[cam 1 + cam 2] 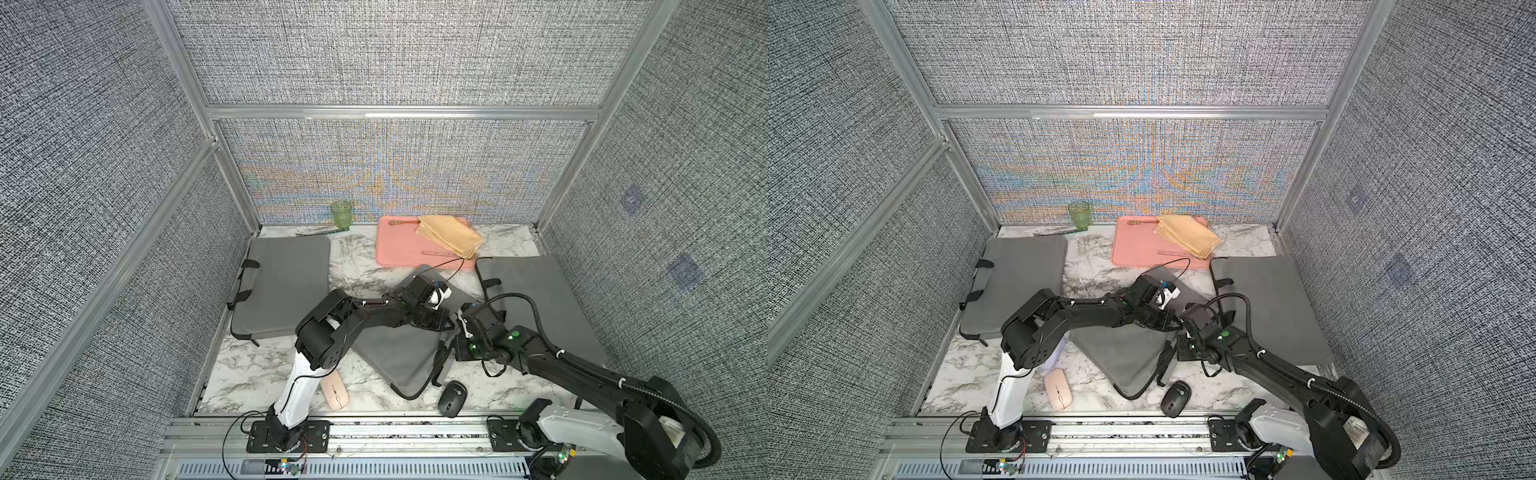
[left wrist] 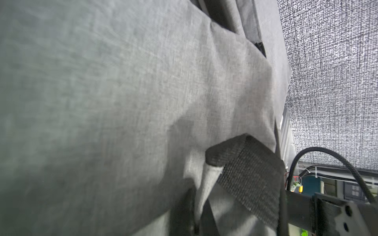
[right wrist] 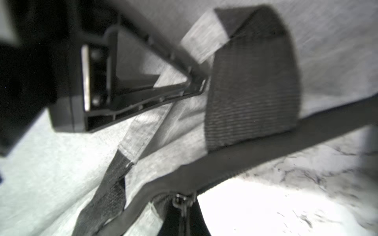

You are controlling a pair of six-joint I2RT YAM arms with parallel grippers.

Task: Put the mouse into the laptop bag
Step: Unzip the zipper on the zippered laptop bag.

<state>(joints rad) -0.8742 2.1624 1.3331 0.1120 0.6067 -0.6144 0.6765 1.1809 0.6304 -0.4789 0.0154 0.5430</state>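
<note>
Marble top (image 1: 249, 374): your L gripper (image 3: 194, 83) is clamped on laptop bag (image 1: 395, 357), R gripper (image 3: 184, 214) on its zipper pull (image 3: 181, 201); black mouse (image 1: 452, 398) sits lower in frame, lengthwise up-down, nearer R.

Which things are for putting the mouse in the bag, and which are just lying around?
For the job: grey fabric laptop bag in the middle, black computer mouse, pale pink computer mouse.
Just lying about: green glass tumbler, pink flat tray, folded yellow cloths, grey bag on the left, grey bag on the right.
</note>
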